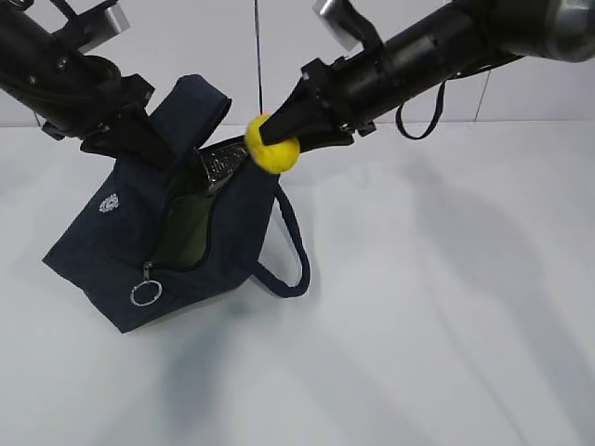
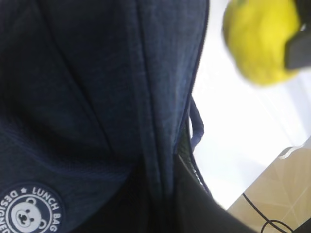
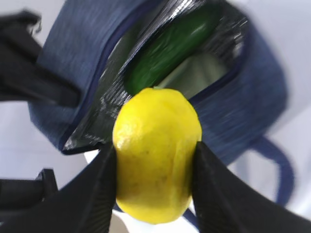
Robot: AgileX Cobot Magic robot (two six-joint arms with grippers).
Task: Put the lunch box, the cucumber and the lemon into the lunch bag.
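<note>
The navy lunch bag (image 1: 112,251) lies tilted on the white table with its zipper open. My left gripper (image 1: 153,144) is shut on the bag's upper handle and fabric and holds that side up. In the left wrist view the fabric (image 2: 73,97) runs between the dark jaws. My right gripper (image 1: 270,135) is shut on the yellow lemon (image 1: 272,149) and holds it just above the right edge of the bag's opening. In the right wrist view the lemon (image 3: 156,155) sits between both fingers. Behind it the bag holds the dark green cucumber (image 3: 167,46) and the lunch box's pale green lid (image 3: 197,73).
The zipper's metal ring pull (image 1: 146,294) hangs at the bag's near side. The second loop handle (image 1: 293,260) lies on the table to the bag's right. The white table (image 1: 446,307) stretches to the right and front. The left wrist view shows the table's edge and a cable (image 2: 272,225) on the floor.
</note>
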